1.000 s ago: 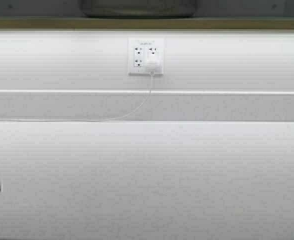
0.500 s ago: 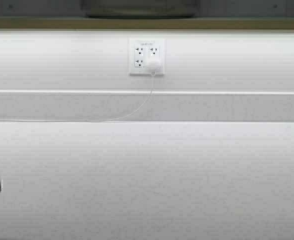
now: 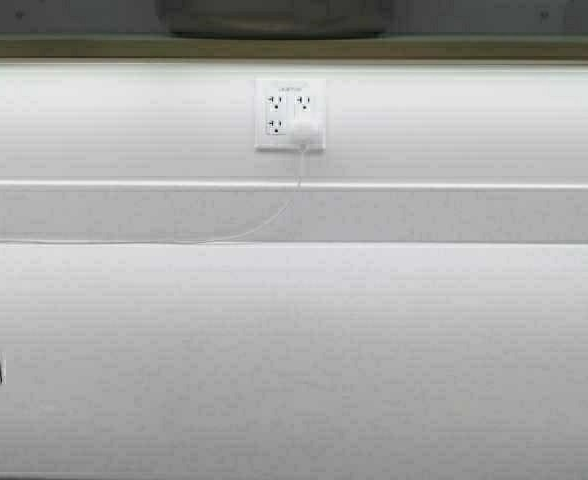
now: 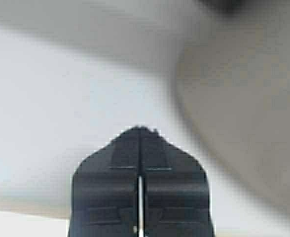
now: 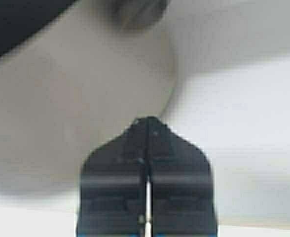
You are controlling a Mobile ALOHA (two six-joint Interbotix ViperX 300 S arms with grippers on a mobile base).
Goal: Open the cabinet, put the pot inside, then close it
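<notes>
Wide squat grey metal pot (image 3: 274,17) is seen only as a dark band, far ahead of and above both grippers, midway between them, resting on the tan wood-grain cabinet's bottom edge (image 3: 494,46); its handles are not visible. It is judged rigid, fairly heavy and smooth-sided, so slip is likely on the wall; the two rim loop handles are judged the best hold, one per gripper. Left gripper (image 4: 140,148) is clenched with nothing held, fingers pressed together. Right gripper (image 5: 147,140) is likewise clenched and empty. A plain white countertop (image 3: 294,350) is spread beneath and ahead of both. Beyond it a white backsplash carries a white wall outlet (image 3: 290,114) with a plugged white cable (image 3: 264,222) trailing toward the left gripper's side.
</notes>
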